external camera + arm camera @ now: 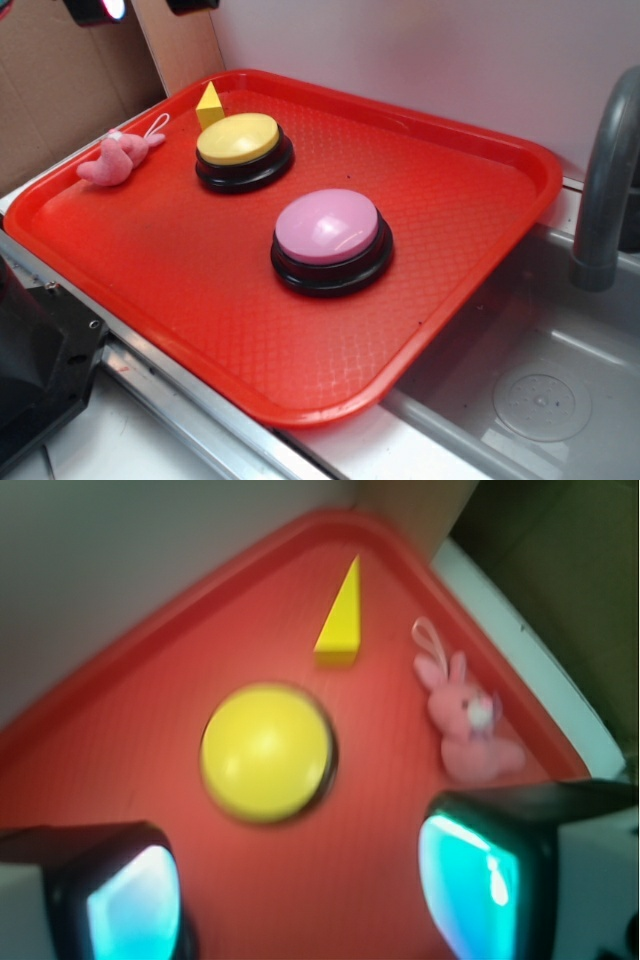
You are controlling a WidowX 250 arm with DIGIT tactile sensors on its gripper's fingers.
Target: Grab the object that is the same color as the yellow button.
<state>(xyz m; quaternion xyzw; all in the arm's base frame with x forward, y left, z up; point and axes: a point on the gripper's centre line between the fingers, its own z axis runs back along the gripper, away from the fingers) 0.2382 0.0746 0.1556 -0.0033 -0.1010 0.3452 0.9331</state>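
Observation:
A small yellow pyramid block [209, 104] stands at the tray's far left corner, just behind the yellow button [239, 139] on its black base. In the wrist view the block [341, 622] lies beyond the yellow button [266, 752]. My gripper [300, 895] is open and empty, high above the tray, its two glowing pads at the bottom of the wrist view with bare red tray between them. In the exterior view only two dark pieces [100, 8] at the top left edge show; they are the tips of its jaws.
A red tray [480, 240] holds everything. A pink-topped button [329, 228] sits mid-tray. A pink plush bunny [118, 160] lies at the left rim, also in the wrist view [462, 715]. A grey sink [540, 390] and faucet [600, 180] are at right.

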